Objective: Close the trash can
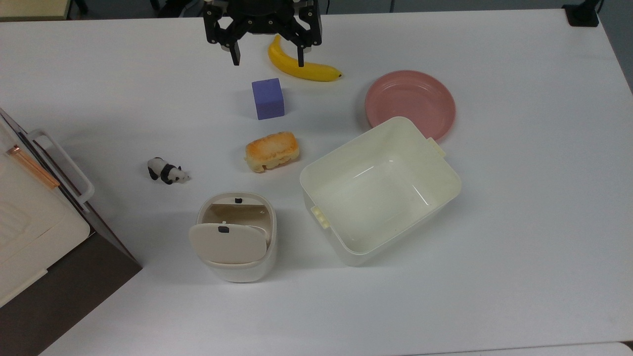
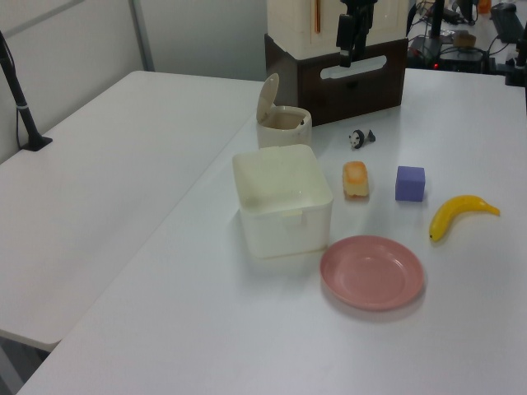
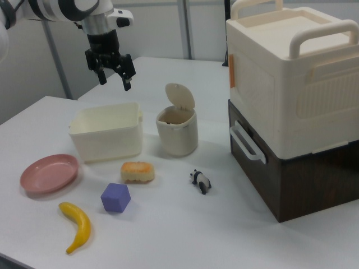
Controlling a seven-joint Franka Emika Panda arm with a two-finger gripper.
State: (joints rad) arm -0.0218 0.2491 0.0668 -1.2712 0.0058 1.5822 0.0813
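The trash can (image 1: 238,267) is a small cream bin standing at the near middle of the table in the top view. Its beige lid (image 1: 226,243) is tipped up and open, showing the tan inside. The trash can (image 3: 177,133) stands right of the tub in the right view with its lid (image 3: 180,96) upright, and in the left view the trash can (image 2: 282,127) is at the back. My gripper (image 1: 268,62) hangs open at the top view's far edge, well away from the bin, with nothing between its fingers. The gripper (image 3: 115,83) is high above the table in the right view.
A large lidless cream tub (image 1: 447,190) sits right of the bin in the top view. A pink plate (image 1: 410,99), a banana (image 1: 296,66), a purple cube (image 1: 268,99), a bread roll (image 1: 272,151) and a toy panda (image 1: 167,171) lie around. A stacked box (image 1: 34,232) fills the top view's left.
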